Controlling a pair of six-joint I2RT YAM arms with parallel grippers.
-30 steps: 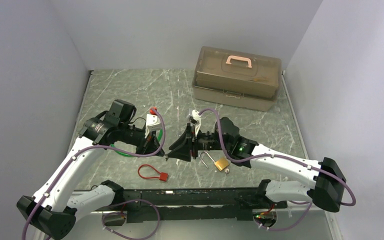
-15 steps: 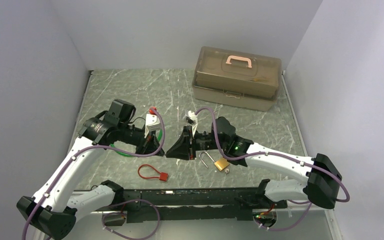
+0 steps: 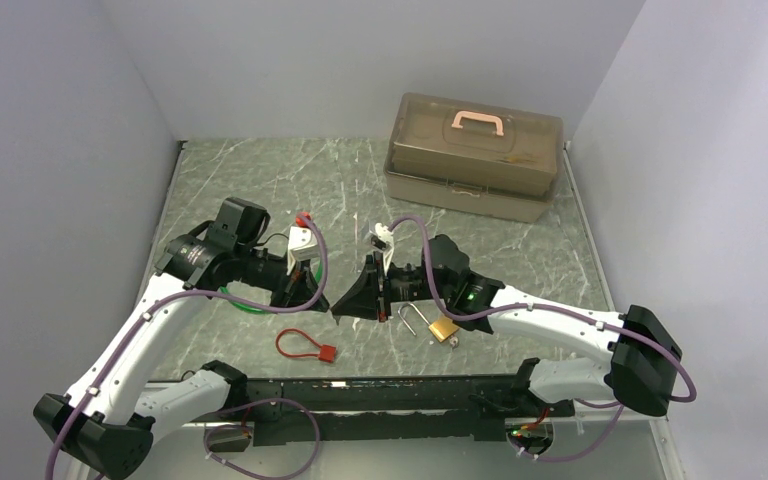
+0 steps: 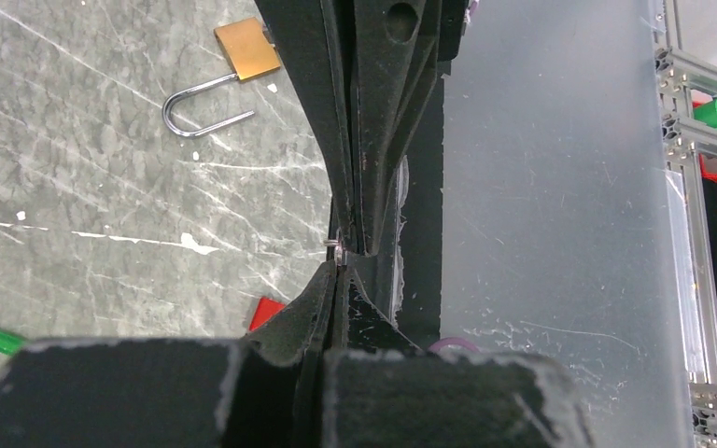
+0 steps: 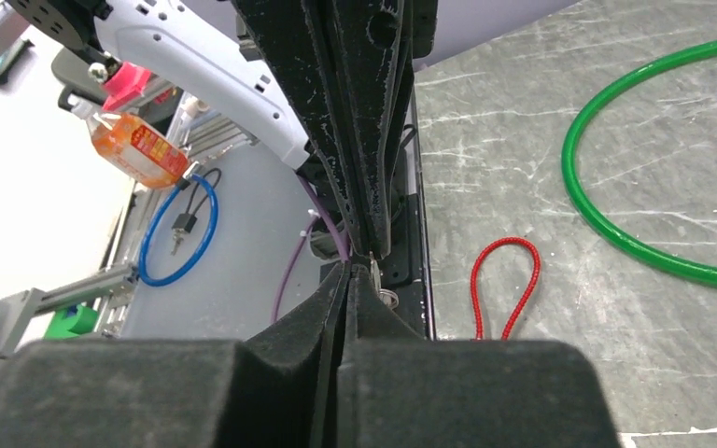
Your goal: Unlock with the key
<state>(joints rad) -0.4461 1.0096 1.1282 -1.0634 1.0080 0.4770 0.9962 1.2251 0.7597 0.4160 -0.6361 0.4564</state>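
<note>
My two grippers meet tip to tip above the table's near middle. The left gripper (image 3: 328, 308) (image 4: 337, 269) is shut on a small metal key (image 4: 336, 250) (image 5: 373, 273) that sticks out of its tips with a ring on it. The right gripper (image 3: 337, 311) (image 5: 349, 268) has its jaws pressed together right beside the key. The key lines up with the left gripper's seam, not the right's, and I cannot tell whether the right jaws pinch it. The brass padlock (image 3: 443, 328) (image 4: 246, 50) lies on the table under the right arm, its steel shackle (image 4: 196, 105) pointing left.
A red cable loop (image 3: 305, 347) (image 5: 507, 283) lies near the front edge. A green ring (image 3: 241, 303) (image 5: 644, 159) lies under the left arm. A brown toolbox with a pink handle (image 3: 475, 155) stands at the back right. Walls close in the left and right sides.
The right gripper has stayed close to the left gripper's tips and its jaws have closed from partly open to together. The left arm has barely moved.
</note>
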